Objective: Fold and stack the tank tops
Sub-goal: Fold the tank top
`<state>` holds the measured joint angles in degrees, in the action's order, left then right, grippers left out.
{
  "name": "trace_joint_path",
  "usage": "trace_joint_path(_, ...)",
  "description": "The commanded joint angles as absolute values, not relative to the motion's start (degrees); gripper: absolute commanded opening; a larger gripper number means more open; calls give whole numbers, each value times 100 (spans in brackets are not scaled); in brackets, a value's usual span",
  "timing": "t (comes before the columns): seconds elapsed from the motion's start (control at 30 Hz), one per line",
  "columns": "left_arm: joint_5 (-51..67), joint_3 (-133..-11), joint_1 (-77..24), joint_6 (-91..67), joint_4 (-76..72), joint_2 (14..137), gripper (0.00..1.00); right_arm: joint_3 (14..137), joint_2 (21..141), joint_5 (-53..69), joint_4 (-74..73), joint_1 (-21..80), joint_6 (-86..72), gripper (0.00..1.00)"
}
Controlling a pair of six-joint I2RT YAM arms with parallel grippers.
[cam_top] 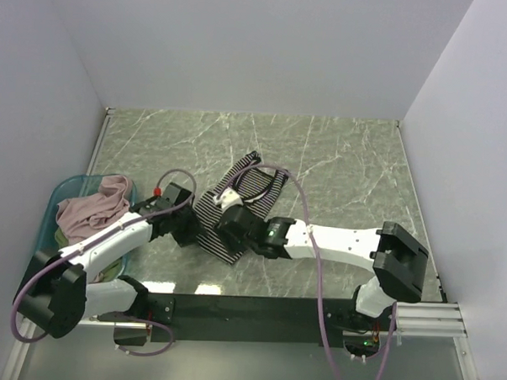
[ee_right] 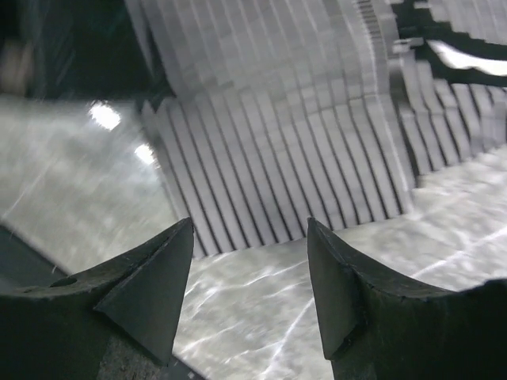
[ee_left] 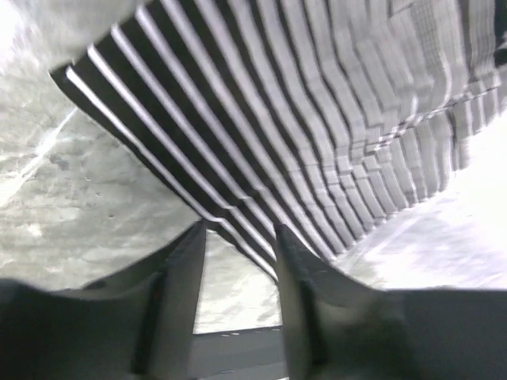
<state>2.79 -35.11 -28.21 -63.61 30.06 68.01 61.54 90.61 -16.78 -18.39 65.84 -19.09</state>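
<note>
striped top (cam_top: 209, 212) spread on table (cam_top: 339, 160), left of centre | left gripper (ee_left: 238, 231) at top's left near edge, jaws parted, gripping nothing | right gripper (ee_right: 249, 226) low at top's near side, jaws spread wide, empty | pink top (cam_top: 97, 204) heaped in tub (cam_top: 60, 194), far left

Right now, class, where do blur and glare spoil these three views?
Top external: sharp, two glare patches on the table's near edge, the black-and-white striped cloth tank top crisp. Left wrist: stripes smear upper right; the green marbled table blows out white lower right. Right wrist: stripes soft, glare spots on table.
</note>
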Motion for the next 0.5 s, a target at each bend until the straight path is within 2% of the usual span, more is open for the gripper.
trace_joint_path(0.0, 18, -4033, -2646, -6266, 3497, 6504, 47, 6108, 9114, -1819, -1530, 6890, -1644, 66)
trace_joint_path(0.07, -365, -4157, -2505, -6397, 3856, 6425, 53, 6108, 9158, -1732, -1477, 7083, -1609, 67)
trace_joint_path(0.17, -633, -4228, -2295, -6469, 4078, 6521, 54, 6161, 9333, -1897, -1485, 7399, -1547, 67)
trace_joint_path(0.47, -510, -3815, -1837, -6513, 3525, 6873, 49, 6336, 9870, -2214, -1678, 7805, -1441, 65)
